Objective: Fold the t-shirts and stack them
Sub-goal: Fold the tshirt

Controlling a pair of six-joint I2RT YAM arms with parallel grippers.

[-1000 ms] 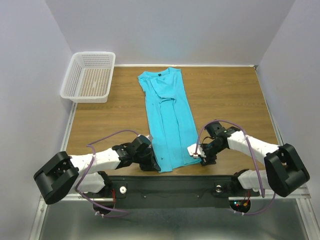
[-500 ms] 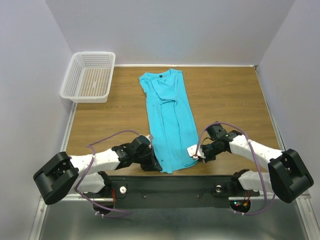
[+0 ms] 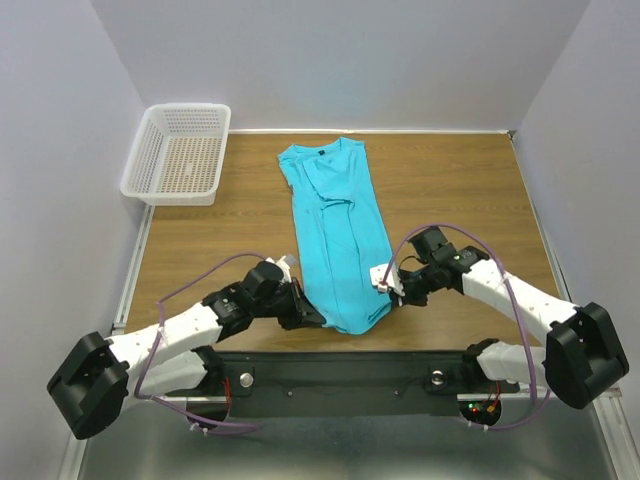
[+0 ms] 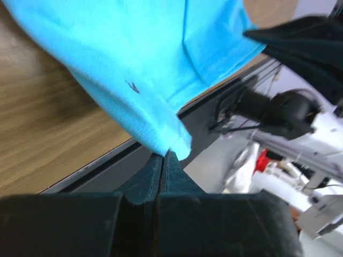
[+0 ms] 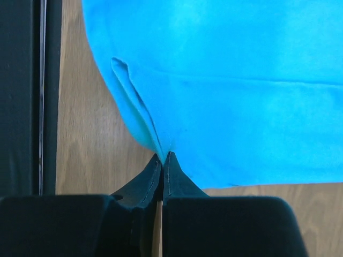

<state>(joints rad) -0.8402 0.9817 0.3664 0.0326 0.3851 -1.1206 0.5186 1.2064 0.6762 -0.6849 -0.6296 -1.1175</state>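
Overhead view of a wooden desk [image 3: 450,190] with two robot arms reaching in from its near edge. A turquoise t-shirt [image 3: 335,235] lies down the middle of the desk, folded lengthwise into a long narrow strip. Its neckline is at the far end, where a small dark mark [image 3: 320,151] shows. Its hem is at the near end, close to the desk's front edge.

The left tool [image 3: 308,315] sits at the near left corner of the strip. The left wrist camera shows its two dark fingers pressed together, with the edge of the turquoise cloth pinched at their tips. The right tool [image 3: 385,285] sits at the near right side of the strip, a little farther from the front edge than the left one. The right wrist camera shows its fingers clenched together too, with a small pleat of the shirt's edge caught between the tips. Between the two tools the near end of the shirt is drawn into a rounded, slightly gathered shape.

A white mesh basket [image 3: 178,152] stands at the far left corner of the desk, well apart from the shirt.
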